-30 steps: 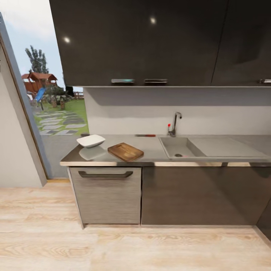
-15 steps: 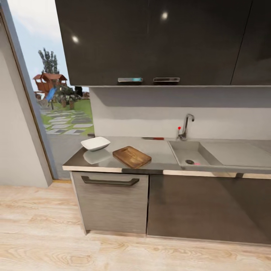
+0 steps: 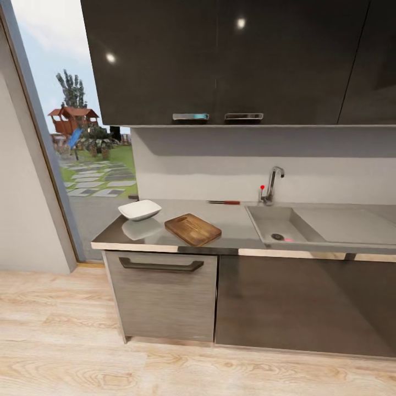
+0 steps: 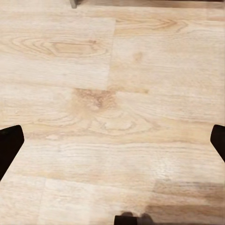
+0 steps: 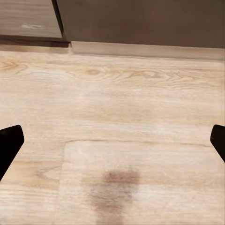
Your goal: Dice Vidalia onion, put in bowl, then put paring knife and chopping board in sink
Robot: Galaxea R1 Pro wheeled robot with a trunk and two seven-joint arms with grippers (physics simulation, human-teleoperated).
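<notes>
I face the kitchen: glossy black upper cabinets (image 3: 220, 60), a pale backsplash (image 3: 220, 170), dark grey lower fronts. On the grey table (image 3: 234, 223) the white bowl (image 3: 139, 209) sits near the left end, the board (image 3: 192, 229) just beside it, lying at an angle. The knife (image 3: 224, 202) lies by the backsplash, near the tap (image 3: 273, 184). The sink (image 3: 308, 226) is sunk in at the right; I cannot make out an onion in it. Pale wood floor (image 3: 165, 363) lies below, a glass door (image 3: 71, 137) at left. My left end effector (image 4: 112, 145) and right end effector (image 5: 112, 145) hang over the floor, fingers wide apart, holding nothing.
</notes>
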